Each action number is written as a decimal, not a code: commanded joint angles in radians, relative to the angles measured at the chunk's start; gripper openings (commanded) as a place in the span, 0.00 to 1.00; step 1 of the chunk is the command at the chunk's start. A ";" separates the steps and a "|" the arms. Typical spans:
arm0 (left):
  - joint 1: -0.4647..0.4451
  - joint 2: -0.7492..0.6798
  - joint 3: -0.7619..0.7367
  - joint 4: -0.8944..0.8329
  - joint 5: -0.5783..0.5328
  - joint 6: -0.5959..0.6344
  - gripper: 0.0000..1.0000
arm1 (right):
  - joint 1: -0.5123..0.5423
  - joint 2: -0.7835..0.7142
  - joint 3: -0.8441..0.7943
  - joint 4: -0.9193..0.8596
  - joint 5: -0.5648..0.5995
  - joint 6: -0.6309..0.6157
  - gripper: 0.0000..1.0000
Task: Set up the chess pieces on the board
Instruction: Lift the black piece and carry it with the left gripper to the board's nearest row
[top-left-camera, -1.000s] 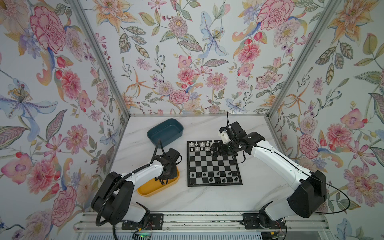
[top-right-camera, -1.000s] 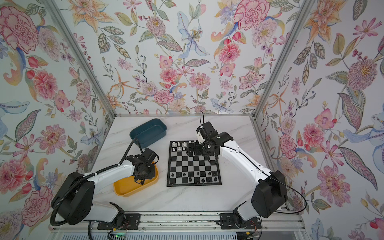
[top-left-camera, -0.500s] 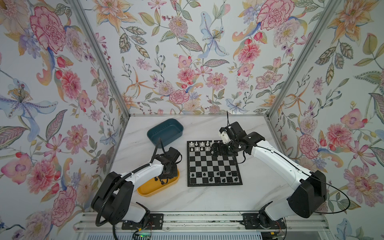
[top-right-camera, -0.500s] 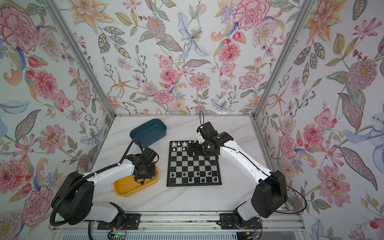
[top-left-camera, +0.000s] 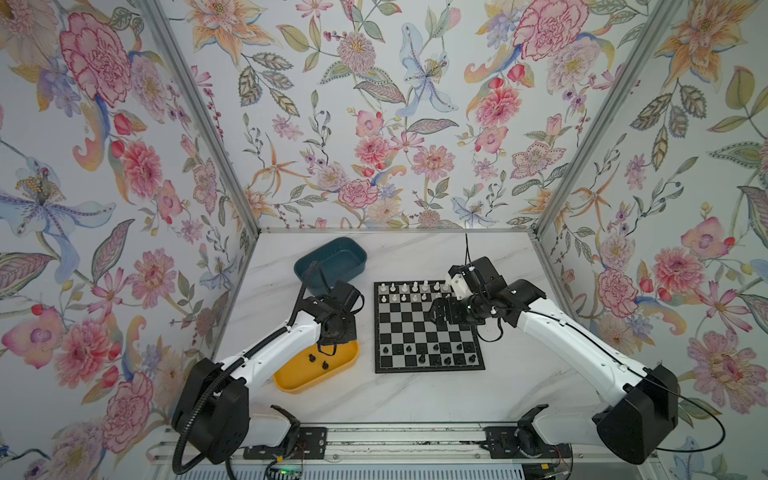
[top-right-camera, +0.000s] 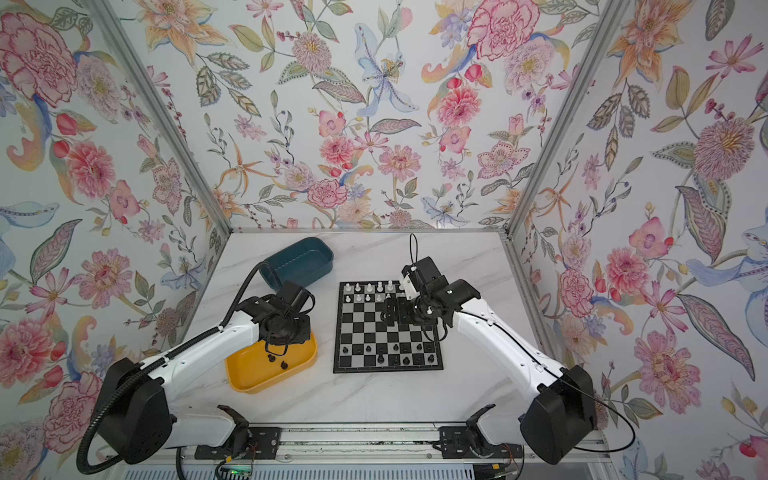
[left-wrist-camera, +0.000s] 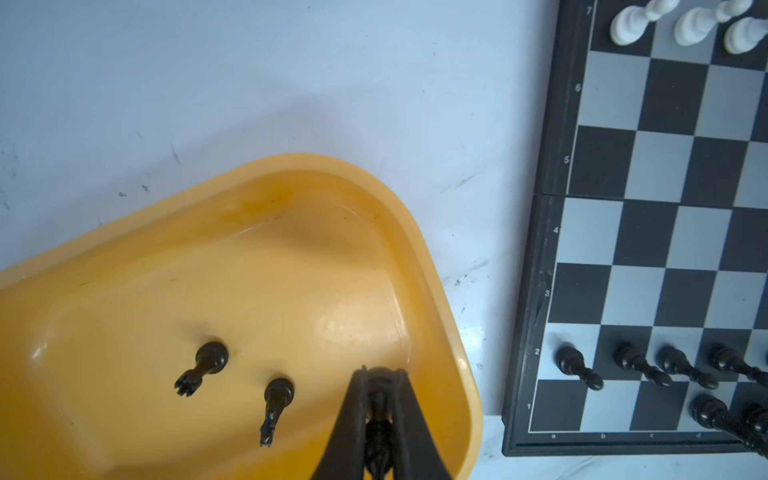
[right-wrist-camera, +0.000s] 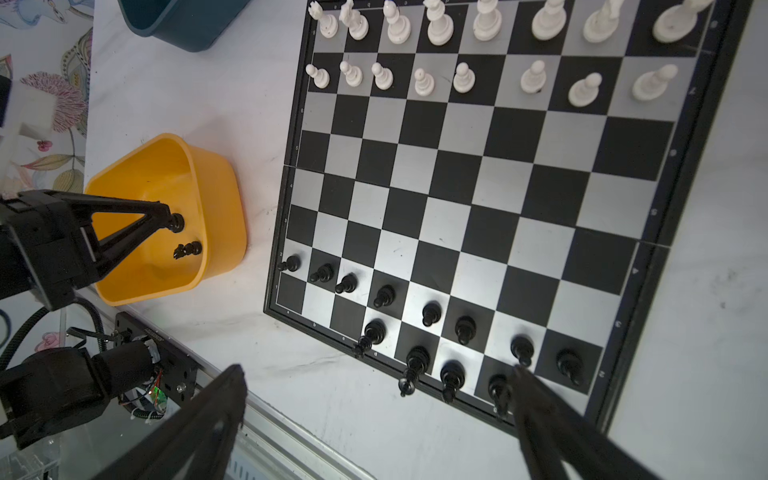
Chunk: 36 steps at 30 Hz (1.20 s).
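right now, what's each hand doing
Left hand: closed on a black chess piece at the yellow tray.
Right hand: open, empty, above the board.

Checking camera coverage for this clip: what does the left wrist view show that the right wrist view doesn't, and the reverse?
Left wrist only: two loose black pieces standing in the yellow tray; the right wrist shows one. Right wrist only: the teal tray, the open right gripper, both complete white rows. Both: the left gripper shut on a black piece, the board, its black pawns.
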 joint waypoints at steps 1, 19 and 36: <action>-0.058 -0.024 0.038 -0.064 -0.028 -0.051 0.07 | 0.009 -0.069 -0.055 0.009 0.000 0.021 0.99; -0.475 0.115 0.132 -0.019 -0.086 -0.304 0.07 | 0.004 -0.366 -0.232 -0.073 -0.003 0.022 0.99; -0.499 0.359 0.267 0.042 -0.077 -0.198 0.08 | -0.019 -0.469 -0.234 -0.154 0.034 0.026 0.99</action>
